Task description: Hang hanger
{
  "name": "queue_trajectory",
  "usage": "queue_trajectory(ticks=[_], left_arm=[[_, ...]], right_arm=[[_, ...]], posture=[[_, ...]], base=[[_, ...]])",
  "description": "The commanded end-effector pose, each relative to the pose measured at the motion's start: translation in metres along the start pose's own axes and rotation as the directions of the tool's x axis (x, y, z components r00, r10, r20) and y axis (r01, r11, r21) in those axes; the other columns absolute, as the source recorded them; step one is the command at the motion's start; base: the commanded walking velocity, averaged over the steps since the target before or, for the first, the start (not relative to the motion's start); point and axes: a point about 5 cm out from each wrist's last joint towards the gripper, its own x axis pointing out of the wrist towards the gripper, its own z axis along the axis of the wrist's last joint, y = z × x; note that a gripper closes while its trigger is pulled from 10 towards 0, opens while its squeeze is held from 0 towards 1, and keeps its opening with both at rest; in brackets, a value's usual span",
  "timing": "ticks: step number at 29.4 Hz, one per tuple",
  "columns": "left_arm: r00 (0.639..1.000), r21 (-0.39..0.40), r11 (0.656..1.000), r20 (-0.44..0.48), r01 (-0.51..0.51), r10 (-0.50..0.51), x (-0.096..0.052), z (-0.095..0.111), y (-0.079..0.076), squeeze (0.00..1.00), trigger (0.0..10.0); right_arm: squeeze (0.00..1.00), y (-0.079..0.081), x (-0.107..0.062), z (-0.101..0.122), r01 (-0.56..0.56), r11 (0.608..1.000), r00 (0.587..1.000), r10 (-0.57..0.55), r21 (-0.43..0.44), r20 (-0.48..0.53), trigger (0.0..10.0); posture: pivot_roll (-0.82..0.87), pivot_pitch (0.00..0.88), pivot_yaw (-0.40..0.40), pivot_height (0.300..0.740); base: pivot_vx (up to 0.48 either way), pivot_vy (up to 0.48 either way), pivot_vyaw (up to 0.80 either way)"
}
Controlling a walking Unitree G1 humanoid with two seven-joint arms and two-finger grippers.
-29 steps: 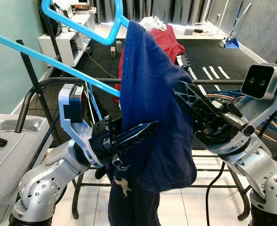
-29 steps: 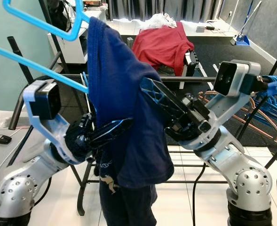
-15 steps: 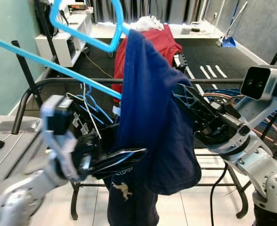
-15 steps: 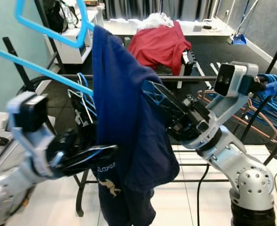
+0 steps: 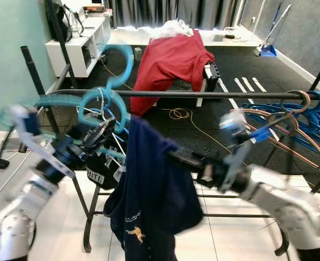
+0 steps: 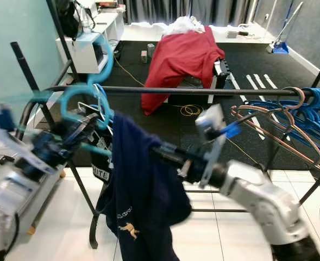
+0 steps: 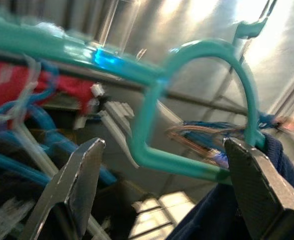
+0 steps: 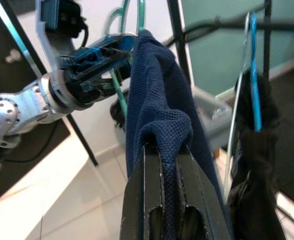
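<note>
A teal plastic hanger [image 7: 151, 100] carries a navy garment [image 5: 154, 190] that droops in front of the black rack rail [image 5: 203, 94]. The hanger's hook [image 5: 130, 58] rises beside the rail at its left end. My left gripper [image 5: 102, 130] is at the hanger's neck; in the left wrist view its fingers [image 7: 79, 185] stand wide open with the neck between them. My right gripper [image 8: 162, 150] is shut on a fold of the navy garment [image 8: 156, 100], and reaches in from the right just below the rail. Both head views are blurred.
A black garment [image 5: 102, 171], a blue hanger and a white one hang at the rail's left end. Copper and blue hangers [image 5: 290, 125] crowd its right end. Beyond the rack, a red cloth [image 5: 168, 60] lies draped on black flooring. A white shelf [image 5: 78, 38] stands far left.
Both arms have stretched forward and down. The hanger and navy garment, close to the camera before, now sit lower beside the rail. The left arm swung out to the left.
</note>
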Motion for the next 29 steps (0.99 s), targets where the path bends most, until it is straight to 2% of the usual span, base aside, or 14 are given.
queue_trajectory(ticks=[1,2,4,5,6,7,8,9,11,19,21,24,26,29], left_arm=[[0.999,0.05,0.998,0.008,-0.041,0.041,-0.002,0.002,0.003,0.0,10.0],[0.995,0.07,0.993,-0.002,-0.095,0.096,-0.005,-0.004,0.005,0.0,10.0],[0.995,0.07,0.993,-0.002,-0.095,0.096,-0.005,-0.004,0.005,0.0,10.0],[0.983,0.088,0.98,-0.018,-0.179,0.182,-0.009,-0.012,0.009,0.0,10.0],[0.983,0.088,0.98,-0.018,-0.179,0.182,-0.009,-0.012,0.009,0.0,10.0],[0.969,0.141,0.963,-0.06,-0.228,0.238,-0.013,-0.022,0.009,0.0,10.0],[0.969,0.141,0.963,-0.06,-0.228,0.238,-0.013,-0.022,0.009,0.0,10.0],[0.956,0.163,0.952,-0.092,-0.261,0.278,-0.017,-0.033,0.007,0.0,10.0],[0.951,0.183,0.95,-0.135,-0.253,0.28,-0.019,-0.044,0.002,0.0,10.0],[0.934,0.213,0.926,-0.113,-0.311,0.34,-0.017,-0.045,0.013,0.0,10.0],[0.888,0.316,0.86,-0.096,-0.401,0.45,-0.025,-0.04,0.035,0.0,10.0],[0.888,0.316,0.86,-0.096,-0.401,0.45,-0.025,-0.04,0.035,0.0,10.0],[0.86,0.36,0.819,-0.08,-0.447,0.504,-0.034,-0.038,0.045,0.0,10.0],[0.856,0.379,0.808,-0.073,-0.451,0.512,-0.036,-0.039,0.043,0.0,10.0]], right_arm=[[0.0,-0.001,0.001,0.006,0.02,0.999,0.999,-0.019,-0.042,0.03,2.7],[0.0,0.0,0.004,0.002,0.011,1.0,0.999,-0.01,-0.027,0.034,4.6],[0.0,0.0,0.004,0.002,0.011,1.0,0.999,-0.01,-0.027,0.034,4.6],[0.0,0.001,0.007,-0.002,0.004,1.0,0.999,-0.004,-0.002,0.043,7.1],[0.0,0.001,0.007,-0.002,0.004,1.0,0.999,-0.004,-0.002,0.043,7.1],[0.0,0.001,0.009,-0.006,0.006,1.0,0.999,-0.007,0.023,0.049,10.0],[0.0,0.001,0.009,-0.006,0.006,1.0,0.999,-0.007,0.023,0.049,10.0],[0.0,-0.002,0.009,-0.01,0.017,0.999,0.998,-0.019,0.043,0.057,10.0],[0.0,-0.01,0.007,-0.016,0.063,0.996,0.996,-0.067,0.061,0.063,10.0],[0.0,-0.02,0.005,-0.026,0.126,0.992,0.99,-0.128,0.033,0.062,10.0],[0.0,-0.03,0.0,-0.034,0.193,0.981,0.98,-0.193,0.02,0.047,10.0],[0.0,-0.03,0.0,-0.034,0.193,0.981,0.98,-0.193,0.02,0.047,10.0],[0.0,-0.035,-0.005,-0.04,0.227,0.973,0.972,-0.229,0.043,0.045,10.0],[0.0,-0.036,-0.005,-0.041,0.23,0.971,0.971,-0.233,0.057,0.05,10.0]], posture=[[-0.04,0.0,-0.038,0.74],[-0.02,0.0,-0.046,0.74],[-0.02,0.0,-0.046,0.74],[-0.02,0.0,-0.047,0.74],[-0.02,0.0,-0.047,0.74],[-0.01,0.0,-0.048,0.74],[-0.01,0.0,-0.048,0.74],[-0.01,0.0,-0.048,0.74],[0.0,0.006,-0.045,0.74],[0.0,0.007,-0.031,0.74],[-0.01,0.01,-0.011,0.74],[-0.01,0.01,-0.011,0.74],[0.0,0.013,-0.005,0.74],[0.0,0.011,-0.005,0.74]], base=[[0.0,0.0,0.8],[0.0,0.0,0.8],[0.0,0.0,0.8],[0.0,0.0,0.8],[0.0,0.0,0.8],[0.0,0.0,0.8],[0.0,0.0,0.8],[0.0,0.0,0.8],[0.0,0.0,0.8],[0.0,0.0,0.8],[0.0,0.0,0.8],[0.0,0.0,0.8],[0.0,0.0,0.8],[0.0,0.0,0.8]])
